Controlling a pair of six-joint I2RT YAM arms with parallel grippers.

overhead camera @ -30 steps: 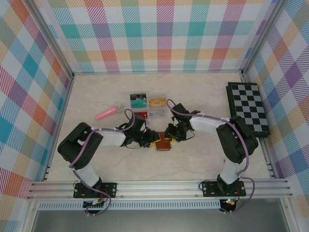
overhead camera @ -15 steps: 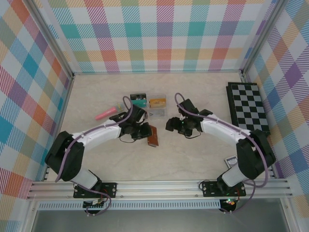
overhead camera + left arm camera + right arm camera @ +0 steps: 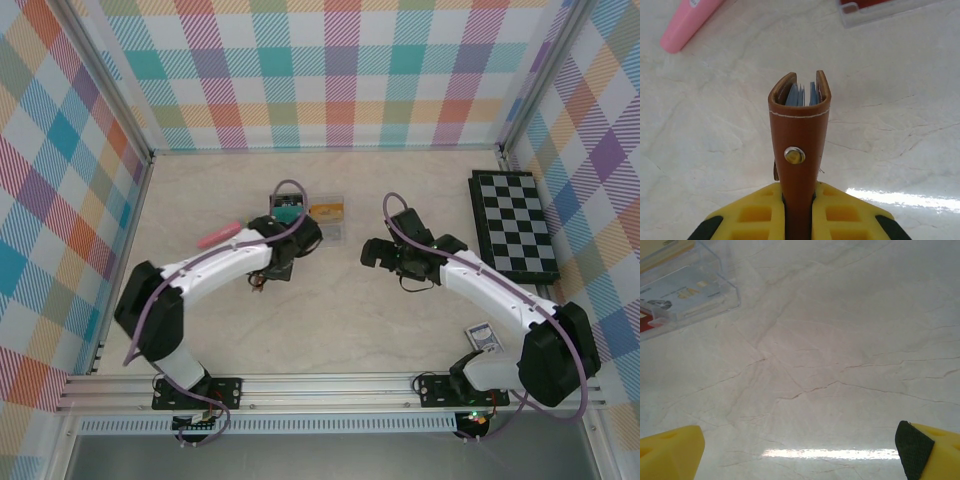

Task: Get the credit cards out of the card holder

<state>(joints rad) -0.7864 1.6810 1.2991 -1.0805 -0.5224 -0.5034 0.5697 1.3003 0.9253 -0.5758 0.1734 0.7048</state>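
Left wrist view: we see the card holder (image 3: 799, 125) pinched between the two yellow fingers (image 3: 755, 215) of the left gripper (image 3: 799, 192). The fingers are closed tight on its near end. The holder stands edge-on and points away from the camera, with its snap strap facing us. Blue-grey pages show between the brown covers at the far end, and the covers sit almost together. The holder is above the pale table (image 3: 900, 125). A pink tube (image 3: 687, 22) lies far left and a corner of the clear box (image 3: 880, 12) far right.

Top view: the left gripper (image 3: 285, 255) sits just beside the clear box (image 3: 335, 232). The holder is mostly hidden under it there, so we cannot make out its lie. The right gripper (image 3: 372, 253) is well apart from the left one.

Right wrist view: the right gripper (image 3: 800, 450) has its fingers (image 3: 670, 445) spread wide with nothing between them but bare table. The clear box (image 3: 685, 285) is at upper left.

A small flat card (image 3: 482, 337), possibly a credit card, lies by the right arm's base.
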